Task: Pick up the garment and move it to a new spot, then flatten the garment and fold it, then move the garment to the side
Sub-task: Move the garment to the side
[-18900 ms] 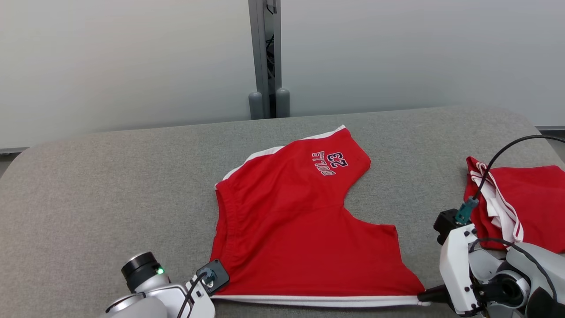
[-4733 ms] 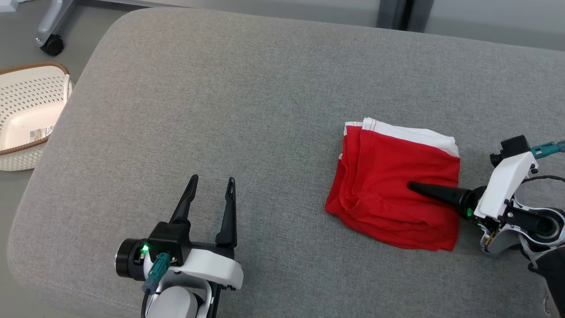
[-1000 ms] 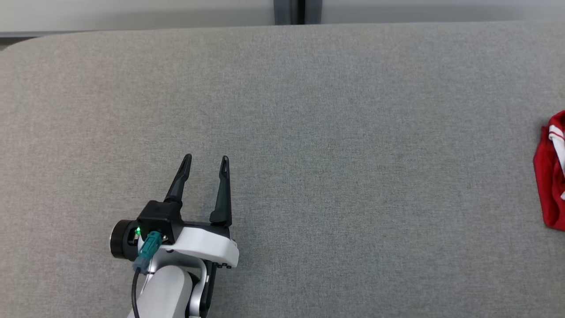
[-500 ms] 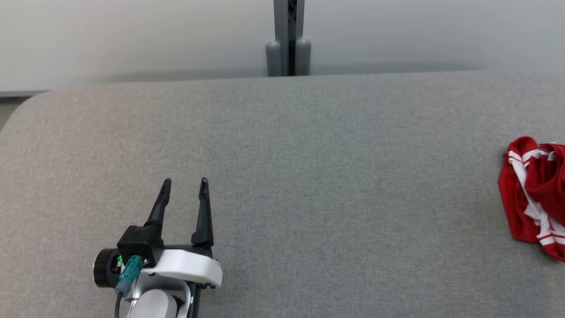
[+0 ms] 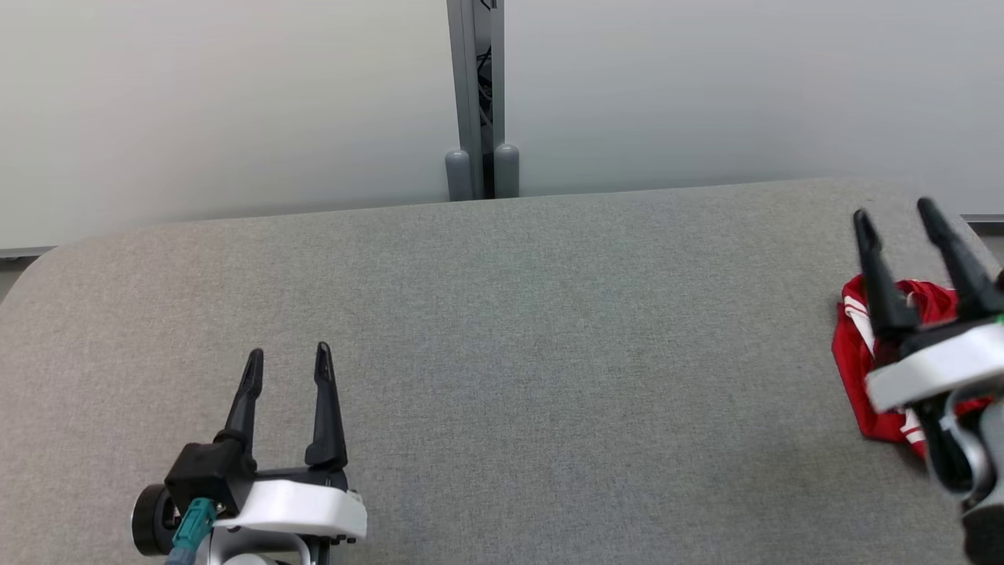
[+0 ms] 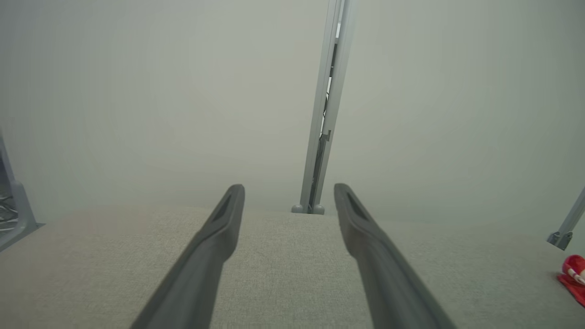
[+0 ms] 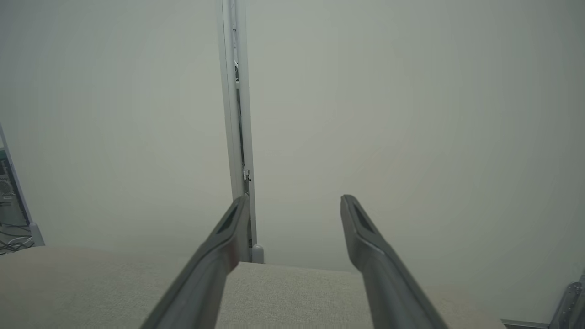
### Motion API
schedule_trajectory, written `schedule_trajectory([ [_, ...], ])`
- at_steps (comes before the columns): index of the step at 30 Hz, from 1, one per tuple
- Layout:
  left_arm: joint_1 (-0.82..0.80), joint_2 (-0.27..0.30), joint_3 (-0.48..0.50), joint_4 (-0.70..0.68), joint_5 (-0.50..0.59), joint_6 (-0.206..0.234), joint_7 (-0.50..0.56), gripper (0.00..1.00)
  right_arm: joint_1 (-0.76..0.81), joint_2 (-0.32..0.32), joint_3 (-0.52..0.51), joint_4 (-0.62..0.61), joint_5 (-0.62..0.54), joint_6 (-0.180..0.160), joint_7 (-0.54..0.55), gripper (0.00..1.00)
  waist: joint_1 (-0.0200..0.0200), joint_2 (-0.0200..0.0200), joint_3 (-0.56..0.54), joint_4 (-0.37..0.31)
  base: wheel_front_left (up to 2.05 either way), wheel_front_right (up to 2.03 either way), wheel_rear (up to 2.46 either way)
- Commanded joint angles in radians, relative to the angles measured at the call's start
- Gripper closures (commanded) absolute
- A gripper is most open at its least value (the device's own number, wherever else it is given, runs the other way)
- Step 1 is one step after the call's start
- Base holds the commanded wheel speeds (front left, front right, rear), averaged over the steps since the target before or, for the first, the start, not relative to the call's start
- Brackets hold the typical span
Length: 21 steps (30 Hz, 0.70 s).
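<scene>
Lying bunched on the grey table [image 5: 502, 329] was the garment [image 5: 852, 369]. Left gripper [image 5: 288, 355] and right gripper [image 5: 893, 210] hovered empty, fingers apart.

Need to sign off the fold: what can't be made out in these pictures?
- Head view: the right gripper and its wrist cover most of the red garment, so its fold cannot be judged.
- Left wrist view: the garment is a small sliver, cut off by the right edge.
- Head view: the bottom edge cuts off the arm behind the left gripper.
</scene>
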Motion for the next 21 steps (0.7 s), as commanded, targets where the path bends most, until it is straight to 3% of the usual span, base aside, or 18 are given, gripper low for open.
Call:
schedule_trajectory([
  [1, 0.016, 0.003, 0.002, -0.007, 0.008, 0.001, -0.003, 0.0, 0.041, 0.027, -0.016, -0.031, -0.051, 0.001, -0.009, 0.0, 0.0, -0.0001, -0.001, 0.001, 0.0, 0.0, 0.0],
  [5, 0.029, 0.003, -0.002, -0.015, 0.024, 0.002, -0.003, 0.0, 0.144, 0.129, -0.078, -0.096, -0.145, 0.0, -0.01, 0.0, 0.0, -0.0001, -0.004, 0.012, 0.0, 0.0, 0.0],
  [11, 0.058, 0.004, -0.022, 0.002, 0.023, 0.009, -0.003, 0.0, 0.265, 0.231, -0.12, -0.139, -0.234, 0.0, -0.01, 0.0, 0.0, -0.0001, -0.004, 0.027, 0.0, 0.0, 0.0],
  [21, 0.08, 0.004, -0.037, 0.068, 0.002, 0.015, -0.003, 0.0, 0.319, 0.279, -0.13, -0.137, -0.262, 0.0, -0.01, 0.0, 0.0, -0.0001, -0.001, 0.037, 0.0, 0.0, 0.0],
])
